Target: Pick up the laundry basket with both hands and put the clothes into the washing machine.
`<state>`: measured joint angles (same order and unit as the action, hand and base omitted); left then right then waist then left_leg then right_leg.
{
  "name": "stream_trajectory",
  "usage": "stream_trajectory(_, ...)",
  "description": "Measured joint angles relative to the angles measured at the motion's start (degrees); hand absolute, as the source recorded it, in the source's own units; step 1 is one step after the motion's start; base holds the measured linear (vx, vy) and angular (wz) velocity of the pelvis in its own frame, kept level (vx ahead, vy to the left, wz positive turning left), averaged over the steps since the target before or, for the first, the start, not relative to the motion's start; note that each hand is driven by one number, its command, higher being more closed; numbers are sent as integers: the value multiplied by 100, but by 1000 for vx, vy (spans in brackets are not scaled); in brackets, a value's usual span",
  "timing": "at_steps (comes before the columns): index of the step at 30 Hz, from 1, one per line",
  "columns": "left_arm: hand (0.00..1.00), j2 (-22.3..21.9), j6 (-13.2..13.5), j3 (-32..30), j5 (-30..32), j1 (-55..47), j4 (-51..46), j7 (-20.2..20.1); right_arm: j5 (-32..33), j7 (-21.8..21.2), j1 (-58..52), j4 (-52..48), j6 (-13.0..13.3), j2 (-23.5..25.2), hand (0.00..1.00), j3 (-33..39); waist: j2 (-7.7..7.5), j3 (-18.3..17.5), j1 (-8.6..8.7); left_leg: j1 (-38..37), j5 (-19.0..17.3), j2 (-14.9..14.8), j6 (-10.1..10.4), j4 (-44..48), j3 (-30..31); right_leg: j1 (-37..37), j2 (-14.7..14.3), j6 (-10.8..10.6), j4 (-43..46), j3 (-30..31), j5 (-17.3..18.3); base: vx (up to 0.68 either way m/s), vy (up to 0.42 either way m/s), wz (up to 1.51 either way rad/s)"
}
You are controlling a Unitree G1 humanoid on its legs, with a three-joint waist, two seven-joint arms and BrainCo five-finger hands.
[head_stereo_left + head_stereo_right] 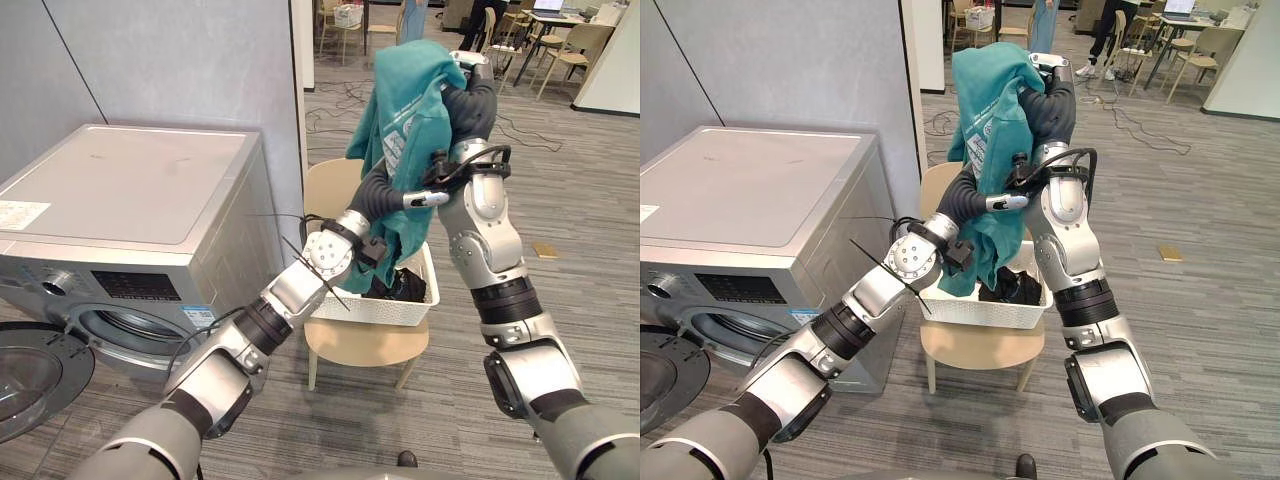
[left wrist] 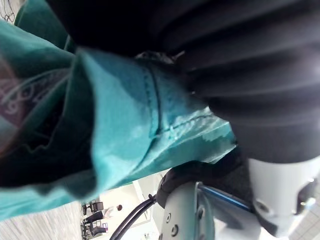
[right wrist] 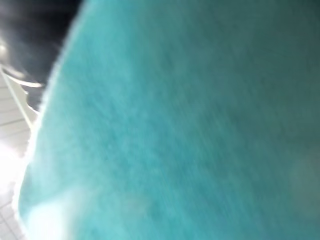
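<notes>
Left of the laundry basket point(image 1: 370, 308) you had the grey washing machine point(image 1: 120, 190), its round door point(image 1: 25, 375) swung open. The white sticker point(image 1: 20, 213) on its lid and the blue sticker point(image 1: 198, 315) on its front were too small to read. A wooden chair point(image 1: 365, 345) stood under the basket. Above the basket hung the teal T-shirt point(image 1: 405, 110), its white print illegible and its hem down at the dark clothes point(image 1: 405, 288) inside. Your right hand point(image 1: 472, 62) was under the shirt's top and your left hand point(image 1: 380, 188) midway down it. Your right hand gripped the cloth; whether your left hand did, you could not tell.

I see a shirt point(image 1: 405, 120) of soft matt teal cloth, a white latticed plastic basket point(image 1: 370, 308), a smooth pale wooden chair point(image 1: 365, 345) and a satin grey metal washing machine point(image 1: 120, 190).
</notes>
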<state>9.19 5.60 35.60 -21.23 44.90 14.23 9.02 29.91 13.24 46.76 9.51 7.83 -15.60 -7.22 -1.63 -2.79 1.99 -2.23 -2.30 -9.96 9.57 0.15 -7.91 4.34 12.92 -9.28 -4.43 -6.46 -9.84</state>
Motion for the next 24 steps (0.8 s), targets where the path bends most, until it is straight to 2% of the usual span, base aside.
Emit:
stream_trajectory(7, 0, 2, -118, 170, 470, 85, 239, 12, 225, -114, -265, -41, 18, 52, 100, -161, -116, -50, 34, 3, 0, -4, 0, 6, 12, -10, 2, -1, 0, -20, 1, 0, 0, 0)
stream_trajectory(11, 0, 1, -116, 197, 635, 117, 231, 3, 404, -126, -356, -204, 70, 3, 100, -184, -121, -52, 32, 4, -1, -5, 1, 9, 15, -16, 2, -1, 0, -27, 1, 0, 0, 0)
stream_trajectory(12, 100, 2, -118, 202, 677, 117, 230, 5, 427, -143, -363, -206, 78, -1, 100, -186, -122, -53, 32, 3, -1, -5, 1, 8, 15, -17, 2, -1, 0, -28, 1, 0, 0, 0)
stream_trajectory(18, 100, 1, -68, 216, 848, 117, 228, -11, 583, -198, -363, -206, 100, -93, 100, -190, -159, -60, 36, 4, -1, -8, 1, 9, 15, -18, 2, 0, -1, -31, 1, 0, 0, 0)
stream_trajectory(24, 100, 16, 51, 222, 1028, 117, 228, -24, 806, -198, -362, -206, 133, -132, 100, -190, -274, -106, 34, 5, -1, -8, 1, 9, 20, -25, 1, 0, -6, -41, 0, 0, 0, 0)
